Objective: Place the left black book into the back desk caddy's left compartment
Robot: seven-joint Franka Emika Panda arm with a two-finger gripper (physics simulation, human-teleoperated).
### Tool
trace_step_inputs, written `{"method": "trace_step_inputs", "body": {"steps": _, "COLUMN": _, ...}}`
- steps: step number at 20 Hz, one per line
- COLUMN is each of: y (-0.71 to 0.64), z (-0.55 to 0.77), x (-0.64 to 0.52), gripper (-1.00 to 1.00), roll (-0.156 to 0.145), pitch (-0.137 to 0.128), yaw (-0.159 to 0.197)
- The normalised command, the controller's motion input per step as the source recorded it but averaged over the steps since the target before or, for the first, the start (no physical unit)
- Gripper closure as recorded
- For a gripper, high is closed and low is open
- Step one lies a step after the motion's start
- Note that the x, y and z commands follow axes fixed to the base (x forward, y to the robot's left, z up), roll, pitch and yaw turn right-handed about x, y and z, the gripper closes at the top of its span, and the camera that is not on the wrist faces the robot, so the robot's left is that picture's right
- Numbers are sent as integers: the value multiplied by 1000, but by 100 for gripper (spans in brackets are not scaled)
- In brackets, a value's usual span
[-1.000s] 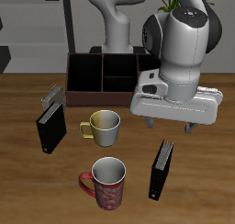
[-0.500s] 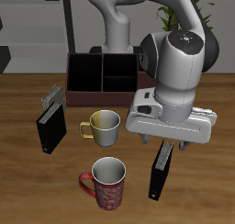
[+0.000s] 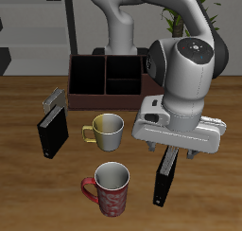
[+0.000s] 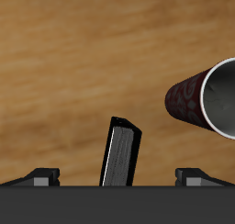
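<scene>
The wide-open claw [image 3: 175, 151], holding nothing, hung just above the right black book near the table's front edge, with bare wood around it, far from the back caddy [image 3: 104, 75]; no writing showed.

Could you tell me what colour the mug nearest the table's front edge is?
Dark red mug, patterned, grey inside; clearest in the exterior view.

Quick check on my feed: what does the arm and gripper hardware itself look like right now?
The arm is glossy white-grey with rounded segments and dark joint bands. The gripper has a wide, flat pale-grey body and two short dark fingers. No cables show.
</scene>
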Motion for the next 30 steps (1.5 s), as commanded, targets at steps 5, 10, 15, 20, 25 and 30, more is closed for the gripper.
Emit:
{"method": "trace_step_inputs", "body": {"steps": 5, "y": -82, "z": -198, "x": -22, "gripper": -100, "roll": -42, "pitch": -39, "yaw": -9}}
{"method": "trace_step_inputs", "body": {"steps": 10, "y": -60, "z": -209, "x": 5, "gripper": -100, "roll": -11, "pitch": -12, "yaw": -18}}
{"method": "trace_step_inputs", "body": {"steps": 15, "y": -38, "z": -193, "x": -28, "gripper": -100, "roll": 9, "pitch": 14, "yaw": -20}}
{"method": "trace_step_inputs", "body": {"steps": 20, "y": -8, "z": -167, "x": 1, "gripper": -100, "roll": -2, "pitch": 13, "yaw": -18}}
{"method": "trace_step_inputs", "body": {"steps": 25, "y": -50, "z": -221, "x": 55, "gripper": -100, "roll": 6, "pitch": 33, "yaw": 9}}
{"method": "trace_step_inputs", "body": {"steps": 30, "y": -30, "z": -103, "x": 23, "gripper": 100, "roll": 14, "pitch": 9, "yaw": 7}}
